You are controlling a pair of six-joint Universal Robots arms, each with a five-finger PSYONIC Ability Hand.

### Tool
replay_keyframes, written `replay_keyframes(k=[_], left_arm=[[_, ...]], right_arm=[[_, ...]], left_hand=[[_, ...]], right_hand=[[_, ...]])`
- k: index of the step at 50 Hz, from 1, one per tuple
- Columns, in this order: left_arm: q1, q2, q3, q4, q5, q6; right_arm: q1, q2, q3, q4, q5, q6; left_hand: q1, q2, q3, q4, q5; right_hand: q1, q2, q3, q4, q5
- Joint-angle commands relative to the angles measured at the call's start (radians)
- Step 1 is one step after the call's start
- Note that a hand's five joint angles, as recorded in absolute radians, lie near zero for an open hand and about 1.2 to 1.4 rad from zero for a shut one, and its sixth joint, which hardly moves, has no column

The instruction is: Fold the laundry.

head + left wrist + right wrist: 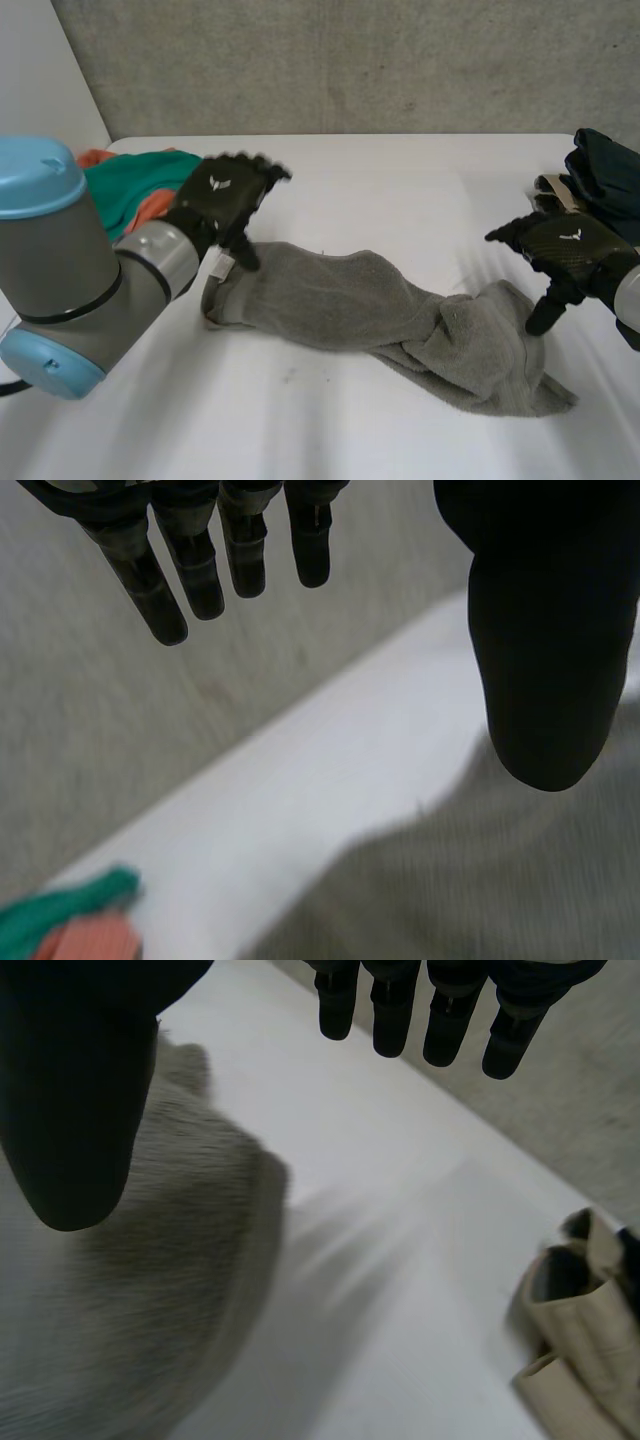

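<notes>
Head view: towel [350,300] lies bunched on the counter [400,180]. Its long axis runs crosswise, from the left hand [222,195] to the right hand [565,245]. Left wrist view: fingers [170,580] straight, spread, holding nothing; towel end below the thumb. Right wrist view: fingers [390,1010] straight, slightly apart, empty; towel under the thumb.

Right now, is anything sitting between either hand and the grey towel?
Nothing visible does. The left hand is open over one end of the grey towel, the right hand open over the other. The green and orange clothes and the dark clothes lie aside, off the towel.
</notes>
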Motion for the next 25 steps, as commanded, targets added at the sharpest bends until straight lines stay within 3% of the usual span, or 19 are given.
replay_keyframes(k=[1, 6, 10, 13, 15, 17, 19, 25], left_arm=[[0.043, -0.124, -0.036, -0.019, 0.004, 0.184], [0.043, -0.202, -0.016, -0.019, 0.007, 0.228], [0.043, -0.281, 0.026, -0.015, 0.006, 0.231], [0.034, -0.331, 0.061, -0.017, -0.002, 0.231], [0.03, -0.339, 0.076, -0.019, -0.011, 0.231], [0.03, -0.335, 0.081, -0.017, -0.029, 0.231], [0.024, -0.313, 0.079, -0.019, -0.066, 0.231], [-0.012, -0.094, 0.044, -0.051, -0.128, 0.218]], right_arm=[[0.01, -0.085, 0.031, 0.122, -0.015, -0.082], [0.015, -0.093, 0.085, 0.117, -0.003, -0.15], [0.027, -0.07, 0.111, 0.09, -0.001, -0.165], [0.044, -0.013, 0.122, 0.041, 0.008, -0.166], [0.045, 0.016, 0.117, 0.018, 0.017, -0.163], [0.038, 0.036, 0.103, -0.008, 0.029, -0.159], [0.035, 0.031, 0.083, -0.012, 0.039, -0.16], [0.031, -0.082, 0.008, 0.033, 0.063, -0.17]], left_hand=[[0.034, 0.03, 0.027, 0.034, 0.04], [0.043, 0.039, 0.035, 0.042, 0.049], [0.172, 0.167, 0.164, 0.171, 0.178], [0.5, 0.495, 0.492, 0.499, 0.506], [0.887, 0.883, 0.88, 0.887, 0.893], [1.14, 1.135, 1.132, 1.139, 1.145], [1.141, 1.136, 1.133, 1.14, 1.147], [1.141, 1.136, 1.133, 1.14, 1.147]], right_hand=[[0.024, 0.039, 0.04, 0.036, 0.028], [0.006, 0.021, 0.022, 0.019, 0.01], [0.027, 0.042, 0.042, 0.039, 0.031], [0.1, 0.115, 0.116, 0.112, 0.104], [0.301, 0.317, 0.317, 0.314, 0.306], [0.756, 0.771, 0.772, 0.769, 0.76], [1.162, 1.178, 1.178, 1.175, 1.167], [1.165, 1.18, 1.181, 1.177, 1.169]])
